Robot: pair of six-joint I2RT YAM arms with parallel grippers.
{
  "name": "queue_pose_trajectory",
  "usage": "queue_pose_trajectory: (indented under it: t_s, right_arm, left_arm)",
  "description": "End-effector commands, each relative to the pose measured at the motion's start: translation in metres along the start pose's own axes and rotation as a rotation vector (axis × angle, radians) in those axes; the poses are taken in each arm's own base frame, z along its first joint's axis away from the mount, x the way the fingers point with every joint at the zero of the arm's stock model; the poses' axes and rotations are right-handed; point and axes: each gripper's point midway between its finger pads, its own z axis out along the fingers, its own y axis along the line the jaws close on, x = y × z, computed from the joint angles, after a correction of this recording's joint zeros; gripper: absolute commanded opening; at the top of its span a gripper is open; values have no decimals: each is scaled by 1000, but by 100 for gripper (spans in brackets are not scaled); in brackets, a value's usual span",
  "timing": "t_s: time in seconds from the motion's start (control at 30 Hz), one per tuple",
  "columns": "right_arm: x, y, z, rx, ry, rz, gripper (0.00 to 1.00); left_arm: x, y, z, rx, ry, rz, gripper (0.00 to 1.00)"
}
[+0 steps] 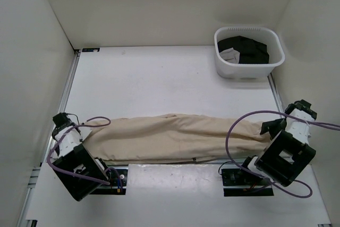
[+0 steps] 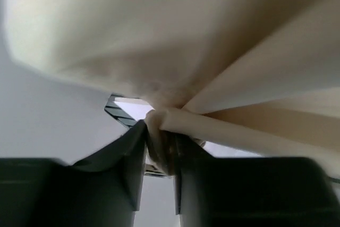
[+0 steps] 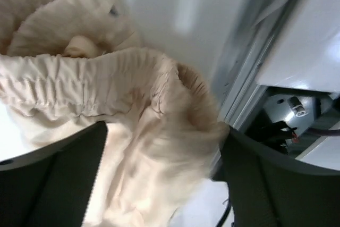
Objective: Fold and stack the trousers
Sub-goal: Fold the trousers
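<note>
Beige trousers [image 1: 175,136] lie stretched left to right along the table's near edge. My left gripper [image 1: 81,133] is at their left end. In the left wrist view it [image 2: 159,142] is partly open around a bunched fold of the beige cloth [image 2: 186,35], which fans out above the fingers. My right gripper [image 1: 270,127] is at their right end. In the right wrist view its fingers [image 3: 164,127] stand wide apart, with the gathered elastic waistband [image 3: 106,78] and blurred loose cloth between them.
A white basket [image 1: 223,62] holding dark folded clothes [image 1: 247,49] stands at the back right. White walls enclose the table on three sides. The metal table rail [image 3: 255,62] and the arm base run close beside the right gripper.
</note>
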Motion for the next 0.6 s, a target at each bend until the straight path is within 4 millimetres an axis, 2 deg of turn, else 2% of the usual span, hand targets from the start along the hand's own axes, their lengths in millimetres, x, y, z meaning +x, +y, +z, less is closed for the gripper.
queue_pose_trajectory:
  t_s: [0.0, 0.03, 0.1, 0.17, 0.2, 0.23, 0.3, 0.33, 0.37, 0.43, 0.47, 0.53, 0.57]
  right_arm:
    - [-23, -14, -10, 71, -120, 24, 92]
    - [-26, -18, -14, 92, -132, 35, 99]
    - [-36, -10, -26, 66, -164, 40, 99]
    - [-39, -9, -37, 55, -177, 42, 99]
    - [-47, 0, -49, 18, -204, 46, 99]
    - [-45, 5, -57, 9, -222, 14, 99]
    - [-43, 13, -73, 9, -269, -51, 99]
    - [-48, 18, -88, -12, -321, -55, 99]
    - [-51, 13, -97, 21, -366, -69, 99]
    - [-50, 22, -116, -18, -436, -105, 99]
    - [-52, 27, -128, -44, -476, -115, 99]
    - [-44, 40, -140, -108, -522, -185, 99]
    - [-42, 48, -145, -143, -542, -202, 99]
  left_arm:
    - [12, 8, -3, -45, 46, 14, 45]
    - [12, 8, -3, -45, 46, 14, 56]
    - [14, 19, -9, -72, 59, 14, 61]
    - [14, 45, -24, -132, 51, -13, 73]
    - [14, 52, -31, -140, 48, -16, 76]
    - [12, 75, -47, -186, 25, -38, 78]
    - [10, 91, -59, -190, 11, -40, 82]
    - [9, 109, -73, -228, -11, -68, 82]
    - [8, 115, -75, -226, -10, -67, 82]
    - [6, 127, -85, -235, -28, -92, 82]
    - [2, 127, -82, -212, -38, -82, 82]
    - [0, 121, -82, -167, -47, -64, 82]
    - [4, 109, -81, -115, -31, -42, 82]
